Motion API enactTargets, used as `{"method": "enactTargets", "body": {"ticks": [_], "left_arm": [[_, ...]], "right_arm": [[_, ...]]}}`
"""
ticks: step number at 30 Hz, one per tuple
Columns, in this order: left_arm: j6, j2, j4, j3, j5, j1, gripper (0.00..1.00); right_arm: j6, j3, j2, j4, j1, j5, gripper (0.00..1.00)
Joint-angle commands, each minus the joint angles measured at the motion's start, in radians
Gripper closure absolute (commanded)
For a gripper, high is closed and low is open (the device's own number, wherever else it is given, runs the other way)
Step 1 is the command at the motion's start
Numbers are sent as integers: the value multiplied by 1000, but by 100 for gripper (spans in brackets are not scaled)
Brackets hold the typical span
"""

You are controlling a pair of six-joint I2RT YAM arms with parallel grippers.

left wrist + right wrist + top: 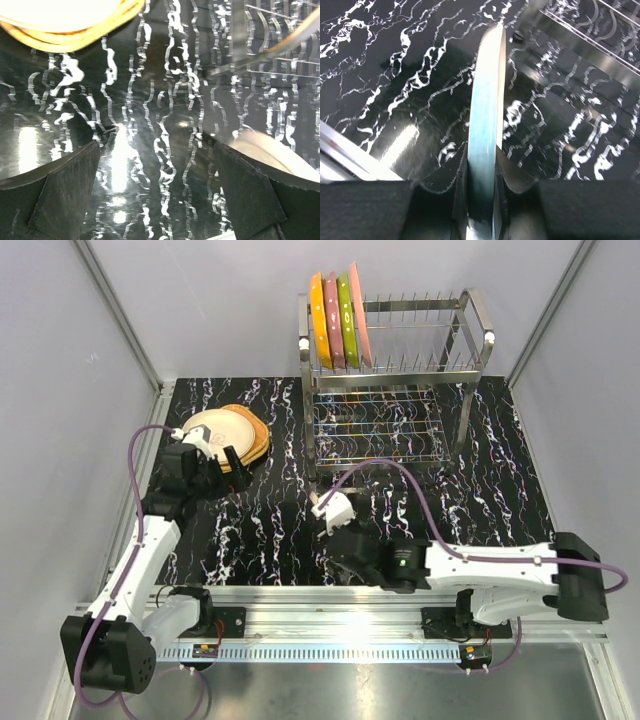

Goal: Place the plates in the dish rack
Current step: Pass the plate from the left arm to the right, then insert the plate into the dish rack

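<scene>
The right pincer (pixel 482 175) is clamping a light blue round plate (pixel 487 100) by its rim. One black finger is pressing on each face, so the plate is showing edge-on to the wrist camera. From above, the plate is hanging over the middle of the black, white-veined marble-pattern table (pixel 250 540). It is sitting just in front of the shiny two-tier steel wire dish rack (pixel 480 335) and apart from it. Whether its lower edge is touching the table is hard to tell from these views.

The left pincer (pixel 155 150) is standing wide open, with nothing between its black fingers (pixel 65 190). It is hovering low over the table at the left, right beside a stack of round plates. A cream plate (pixel 215 428) is lying on top of that stack, and a tan plate (pixel 258 443) is showing beneath it. The stack's rim is filling the upper left corner of the left wrist view.

Four plates are standing upright between the prongs at the left end of the rack's upper tier. From left to right they are a dotted orange plate (pixel 318 320), a pink plate (pixel 333 325), a lime-green plate (pixel 346 320) and a paler pink plate (pixel 357 305). The rack itself is standing at the far side of the table, to the right of the stack.
</scene>
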Motion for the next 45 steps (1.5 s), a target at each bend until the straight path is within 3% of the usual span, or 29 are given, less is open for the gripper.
{"method": "enactTargets", "body": {"ticks": [1,6,12,17,23,31,33,36,40,45], "left_arm": [[64,-39,5,7,-112,-22,1],[65,-41,17,-7,-116,-30,1],[65,-24,16,-4,-97,-30,1],[77,-35,5,4,-116,-32,1],[87,-39,-1,4,-123,-47,1],[85,-30,1,7,-123,-49,1],[82,-32,-1,8,-123,-49,1],[82,-32,1,7,-123,-49,1],[77,-29,4,4,-110,-49,1],[76,-27,2,4,-103,-49,1]], "right_arm": [[41,12,-146,-22,9,48,96],[21,-14,-320,-48,11,66,100],[47,-6,-446,-149,9,129,100],[15,41,-514,-137,11,203,100],[-192,178,-445,-82,9,301,100],[-531,385,-376,189,9,310,100],[-670,416,-350,350,7,313,100],[-804,498,-300,452,0,292,100],[-844,640,-230,434,-80,190,100],[-746,842,-125,286,-274,68,100]]}}
